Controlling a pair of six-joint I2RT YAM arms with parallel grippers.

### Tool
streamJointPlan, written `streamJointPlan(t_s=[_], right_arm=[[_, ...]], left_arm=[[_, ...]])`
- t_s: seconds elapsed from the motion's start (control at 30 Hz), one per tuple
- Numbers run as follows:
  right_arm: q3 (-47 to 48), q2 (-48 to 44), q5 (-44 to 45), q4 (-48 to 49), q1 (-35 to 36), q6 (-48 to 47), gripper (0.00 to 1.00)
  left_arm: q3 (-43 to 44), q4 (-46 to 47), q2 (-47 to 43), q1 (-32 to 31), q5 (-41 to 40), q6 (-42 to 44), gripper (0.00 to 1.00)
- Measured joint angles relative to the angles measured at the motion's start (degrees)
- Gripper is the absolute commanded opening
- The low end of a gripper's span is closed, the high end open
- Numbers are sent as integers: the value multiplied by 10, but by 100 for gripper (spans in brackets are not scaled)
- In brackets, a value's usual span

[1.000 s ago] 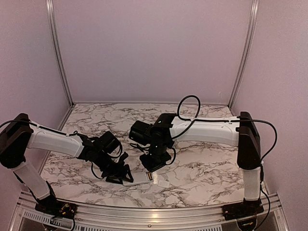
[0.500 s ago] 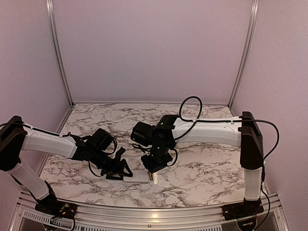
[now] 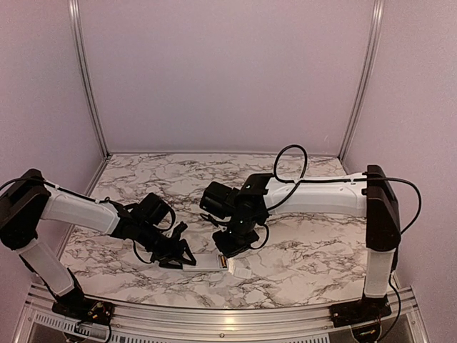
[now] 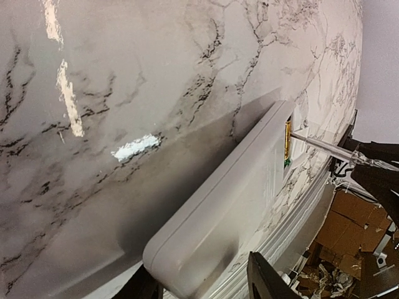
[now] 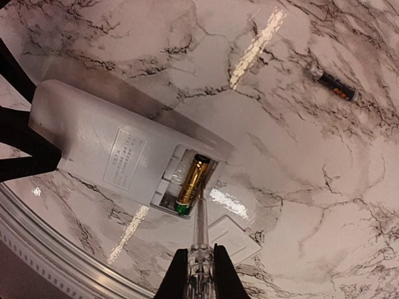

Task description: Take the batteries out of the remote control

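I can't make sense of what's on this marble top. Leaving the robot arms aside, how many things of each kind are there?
remote control: 1
batteries: 2 (one in the remote's recess, one loose)
cover piece: 1
pointed tool: 1
Total: 5

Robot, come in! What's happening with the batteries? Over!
Left gripper: jaws straddle remote control end, grip unclear. Right gripper: jaws shut on tool, tip at seated battery. Second battery already out. Nothing blocking.
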Motion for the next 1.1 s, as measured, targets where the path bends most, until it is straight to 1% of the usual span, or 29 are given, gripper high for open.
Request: streamJointPlan(t_s=[0.23, 0.43, 0.73, 1.0, 1.07, 1.1], right_arm=[[-41, -25, -16, 36, -8, 0, 0], [-79, -49, -32, 70, -17, 5, 0], [-104, -63, -55, 93, -30, 16, 0], [-121, -75, -63, 108, -36, 25, 0], [-125, -78, -64, 113, -37, 27, 0], [-127, -79, -65, 114, -37, 27, 0]], left_arm=[[6, 3, 0, 7, 9, 9, 45], [6, 22, -19, 19, 24, 11, 42], [5, 54, -21, 35, 53, 11, 26], [19, 56, -20, 42, 68, 16, 5], [24, 51, -17, 43, 68, 19, 1], [26, 49, -17, 43, 69, 21, 0]])
